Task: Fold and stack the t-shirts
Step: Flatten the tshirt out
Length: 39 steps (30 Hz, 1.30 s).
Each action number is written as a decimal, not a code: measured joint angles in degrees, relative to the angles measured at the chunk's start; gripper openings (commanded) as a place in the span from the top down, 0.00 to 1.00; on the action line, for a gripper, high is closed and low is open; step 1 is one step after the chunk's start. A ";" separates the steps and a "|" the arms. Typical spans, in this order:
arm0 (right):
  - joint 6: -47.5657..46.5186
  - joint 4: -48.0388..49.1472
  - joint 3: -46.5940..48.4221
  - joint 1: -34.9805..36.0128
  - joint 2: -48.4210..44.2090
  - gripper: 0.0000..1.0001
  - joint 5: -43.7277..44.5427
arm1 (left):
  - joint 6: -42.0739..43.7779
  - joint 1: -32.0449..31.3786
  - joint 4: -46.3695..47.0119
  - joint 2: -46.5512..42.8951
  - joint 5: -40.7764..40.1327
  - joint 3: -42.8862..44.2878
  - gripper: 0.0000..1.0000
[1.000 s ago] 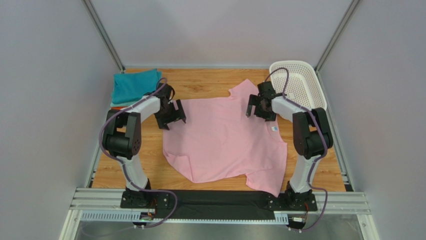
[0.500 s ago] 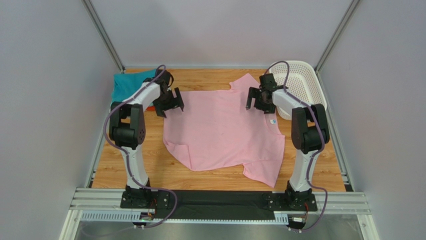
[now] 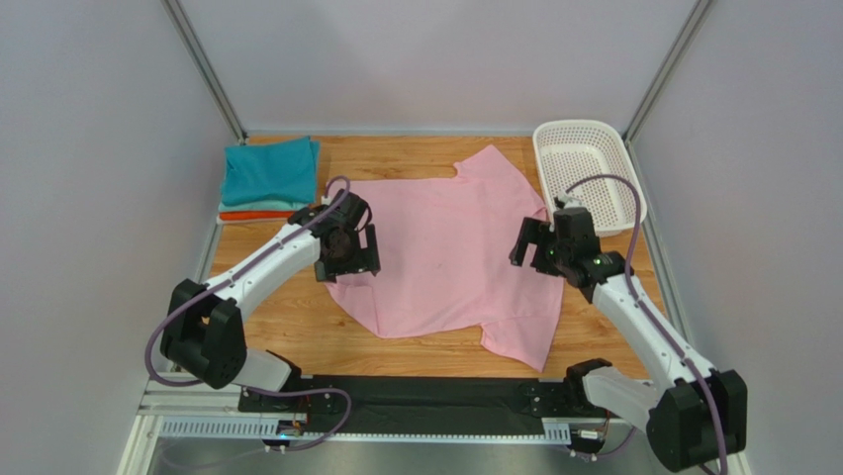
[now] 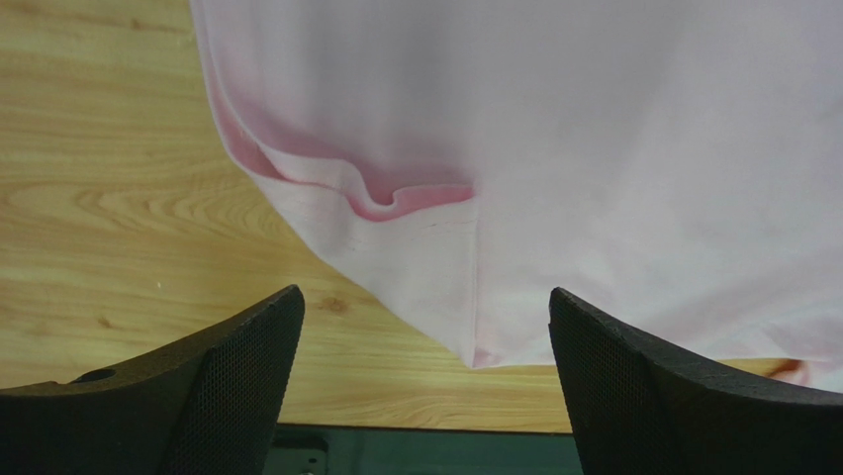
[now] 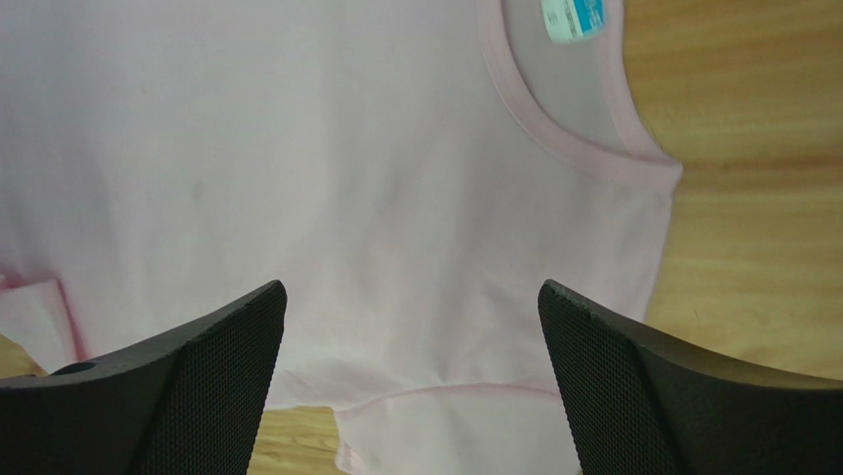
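Far left of the wooden table (image 3: 416,156) there's the stack of folded tees (image 3: 269,176) - teal on top, a pale mint one under it and an orange edge peeking out at the bottom. That pile sits well apart from the right arm.

Next over is the left gripper (image 3: 349,259), hovering over the near-left corner of the pink tee (image 3: 445,247). Its fingers (image 4: 228,386) are spread wide with nothing pinched. The wrist view shows bare wood and the shirt's corner lying in the gap below them. Just beyond that corner there's a rumpled flap (image 4: 396,193) where the edge has doubled over on itself.

The pink tee lies flat in the middle of the table and isn't folded yet. Its long axis runs left to right, hem on the left, collar on the right, one sleeve pointing far and the other near.

The right gripper (image 3: 531,253) hangs over the collar end, also splayed open and holding nothing. Its wrist view has the neck label (image 5: 574,18) up at the far right of the neckline.

So the shirt sits between the two hands. My guess is the left arm is the obvious one for that doubled-over hem corner and the right one for the collar and shoulder side.

Far right is the white perforated basket (image 3: 580,125), just beside the tee's far sleeve
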 measured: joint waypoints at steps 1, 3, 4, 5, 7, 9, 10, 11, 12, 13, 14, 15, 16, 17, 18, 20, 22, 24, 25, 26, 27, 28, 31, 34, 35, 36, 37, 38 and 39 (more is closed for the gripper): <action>0.26 -1.18 -3.69 -0.13 -3.34 0.00 0.26 | -0.81 -1.11 -0.61 0.50 -0.81 -0.92 0.01; 0.59 -3.32 -7.74 -0.13 -7.45 0.00 0.59 | -2.71 -3.34 -2.62 2.34 -3.02 -1.62 0.05; 0.81 -4.22 -9.35 -0.13 -9.44 0.00 0.70 | -3.43 -4.15 -3.06 3.32 -3.98 -1.60 0.08; 1.03 -5.09 -10.38 -0.13 -11.08 0.00 0.66 | -4.00 -4.70 -3.28 4.22 -4.59 -1.57 0.11; 1.51 -5.66 -11.65 -0.13 -13.90 0.00 0.26 | -4.94 -5.60 -4.26 6.62 -5.79 -0.94 0.19; 1.99 -5.95 -12.07 -0.13 -15.80 0.00 -0.48 | -5.75 -5.88 -4.96 9.14 -6.93 0.11 0.21; 2.12 -5.90 -12.17 -0.13 -16.50 0.00 -0.72 | -6.01 -6.03 -5.29 10.21 -7.37 0.74 0.21; 2.23 -5.92 -12.22 -0.13 -16.90 0.00 -0.83 | -6.34 -6.08 -5.49 11.39 -7.87 1.44 0.22; 2.29 -5.92 -12.26 -0.13 -17.03 0.00 -0.94 | -6.58 -6.19 -5.77 12.57 -8.31 2.32 0.25; 2.32 -5.90 -12.28 -0.13 -17.05 0.00 -0.98 | -6.84 -6.38 -6.03 13.64 -8.57 3.21 0.25; 2.32 -5.92 -12.31 -0.13 -16.96 0.00 -1.05 | -6.99 -6.62 -6.21 14.69 -8.85 4.20 0.25; 2.32 -5.92 -12.35 -0.13 -16.83 0.00 -1.09 | -7.17 -6.97 -6.45 15.82 -9.16 5.40 0.27; 2.32 -5.92 -12.37 -0.13 -16.79 0.00 -1.11 | -7.34 -7.26 -6.45 16.63 -9.42 6.23 0.28; 2.32 -5.92 -12.39 -0.13 -16.61 0.00 -1.11 | -7.48 -7.52 -6.45 17.46 -9.51 7.08 0.29; 2.32 -5.92 -12.39 -0.13 -16.46 0.00 -1.11 | -7.58 -7.74 -6.43 18.27 -9.66 7.87 0.34; 2.29 -5.92 -12.41 -0.13 -16.13 0.00 -1.09 | -7.96 -8.04 -6.58 19.93 -9.86 9.38 0.37; 2.32 -5.92 -12.41 -0.13 -15.85 0.00 -1.09 | -8.15 -8.07 -6.58 21.27 -9.88 10.10 0.41; 2.29 -5.92 -12.41 -0.13 -15.69 0.00 -1.09 | -8.39 -8.15 -6.78 22.36 -10.01 10.08 0.44; 2.32 -5.92 -12.41 -0.13 -15.65 0.00 -1.09 | -8.63 -8.15 -6.86 22.75 -10.21 9.97 0.44; 2.32 -5.90 -12.44 -0.13 -15.63 0.00 -1.09 | -8.81 -8.15 -6.91 22.97 -10.34 9.84 0.46; 2.29 -5.90 -12.48 -0.13 -15.61 0.00 -1.09 | -9.14 -8.17 -7.04 23.23 -10.60 9.70 0.50; 2.29 -5.92 -12.50 -0.13 -15.58 0.00 -1.09 | -9.33 -8.17 -7.08 23.34 -10.80 9.57 0.51; 2.29 -5.90 -12.50 -0.13 -15.45 0.00 -1.11 | -9.94 -8.20 -7.15 24.24 -11.17 9.53 0.65; 2.29 -5.90 -12.52 -0.13 -15.26 0.00 -1.14 | -10.05 -8.22 -7.10 25.66 -11.17 9.53 0.70; 2.29 -5.88 -12.50 -0.13 -15.26 0.00 -1.14 | -10.03 -8.22 -7.06 26.05 -11.15 9.53 0.79; 2.29 -5.88 -12.52 -0.13 -15.28 0.00 -1.14 | -10.25 -8.22 -7.02 26.25 -11.13 9.49 0.84; 2.29 -5.88 -12.52 -0.13 -15.23 0.00 -1.16 | -10.27 -8.22 -6.95 26.36 -11.10 9.35 0.91; 2.29 -5.88 -12.52 -0.13 -15.21 0.00 -1.16 | -10.34 -8.24 -6.86 26.36 -11.10 9.11 1.00; 2.27 -5.88 -12.50 -0.13 -15.21 0.00 -1.18 | -10.29 -8.26 -6.80 26.36 -11.13 8.85 1.00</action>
